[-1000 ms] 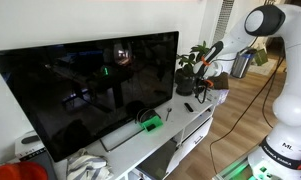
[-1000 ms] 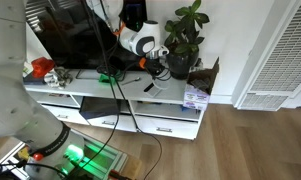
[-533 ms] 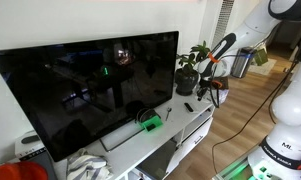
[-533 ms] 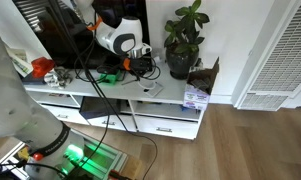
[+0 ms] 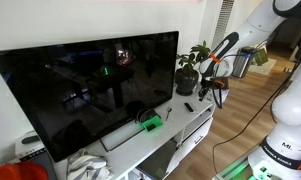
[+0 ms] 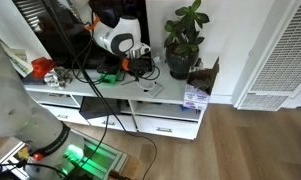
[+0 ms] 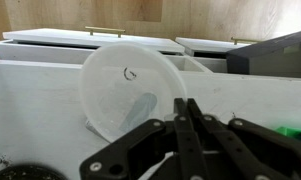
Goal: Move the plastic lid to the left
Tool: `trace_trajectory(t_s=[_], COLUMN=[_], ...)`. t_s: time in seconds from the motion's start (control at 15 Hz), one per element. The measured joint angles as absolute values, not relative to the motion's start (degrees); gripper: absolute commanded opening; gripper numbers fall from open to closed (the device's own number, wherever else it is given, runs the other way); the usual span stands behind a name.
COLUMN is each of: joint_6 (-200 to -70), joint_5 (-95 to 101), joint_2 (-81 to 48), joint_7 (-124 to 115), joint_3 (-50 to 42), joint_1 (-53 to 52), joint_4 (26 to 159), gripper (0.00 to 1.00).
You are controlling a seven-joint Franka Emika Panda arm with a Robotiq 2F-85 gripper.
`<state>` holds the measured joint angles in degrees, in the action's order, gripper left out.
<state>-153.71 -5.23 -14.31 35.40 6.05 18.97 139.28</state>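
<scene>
In the wrist view a round, translucent plastic lid (image 7: 128,88) stands tilted over the white cabinet top (image 7: 35,105). My gripper (image 7: 187,106) has its two black fingers pressed together on the lid's right rim. In both exterior views the gripper (image 5: 212,78) (image 6: 142,62) hangs just above the cabinet, near the potted plant. The lid shows as a pale disc just below the gripper in the second.
A large dark TV (image 5: 90,90) fills the cabinet's back. A potted plant (image 6: 183,40) stands beside the gripper. A green object (image 5: 150,124) lies in front of the TV. A black remote (image 5: 188,106), cables and a cardboard box (image 6: 203,76) are nearby.
The arm has swung away from the plant toward the TV side with the lid in its fingers. Over the last half second it has hardly moved.
</scene>
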Motion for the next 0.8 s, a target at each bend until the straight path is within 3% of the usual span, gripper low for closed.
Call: trace_trajectory(t_s=[0.8], joint_6=[-152.04], joint_5=[-6.12], joint_2=[-0.55], joint_7=[44.26], joint_3=[13.12], joint_1=[0.08], joint_4=[149.99], gripper=[0.01])
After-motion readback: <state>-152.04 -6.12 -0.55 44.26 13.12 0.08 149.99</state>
